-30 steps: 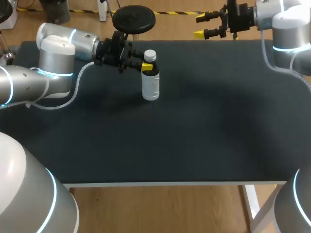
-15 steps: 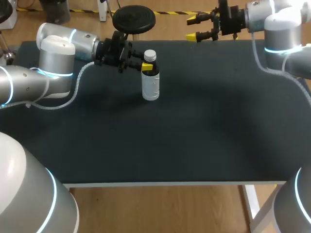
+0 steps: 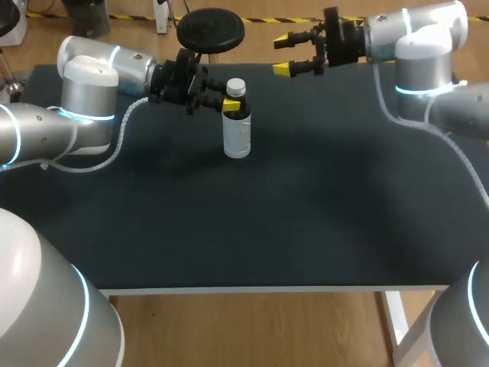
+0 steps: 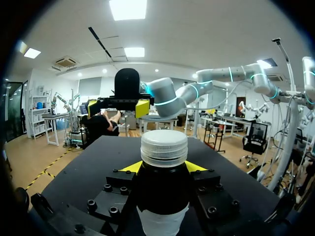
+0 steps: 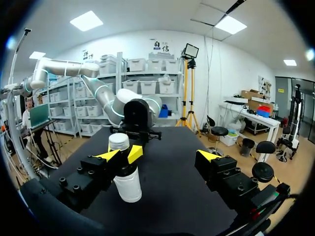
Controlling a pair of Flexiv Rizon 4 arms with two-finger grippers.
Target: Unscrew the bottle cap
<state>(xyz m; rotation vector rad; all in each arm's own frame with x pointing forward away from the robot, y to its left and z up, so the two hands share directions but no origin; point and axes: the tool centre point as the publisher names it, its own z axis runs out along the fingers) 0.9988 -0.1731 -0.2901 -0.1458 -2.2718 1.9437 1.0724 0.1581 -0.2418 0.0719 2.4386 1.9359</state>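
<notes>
A small bottle (image 3: 237,131) with a white label and a white screw cap (image 3: 236,87) stands upright just left of the table's middle. My left gripper (image 3: 228,106) comes in from the left and is shut on the dark shoulder just under the cap. In the left wrist view the cap (image 4: 164,146) rises between its yellow tips, with the bottle (image 4: 162,201) filling the gap. My right gripper (image 3: 282,54) hangs open over the far edge, to the right of the bottle and apart from it. From the right wrist the bottle (image 5: 127,179) stands ahead, off toward one open finger (image 5: 119,155).
The black table mat (image 3: 306,214) stretches bare in front and to the right of the bottle. Its white front edge (image 3: 275,290) runs across the near side.
My right arm has swung left along the far edge, bringing its open gripper closer to the bottle. The left arm and the bottle have not moved.
</notes>
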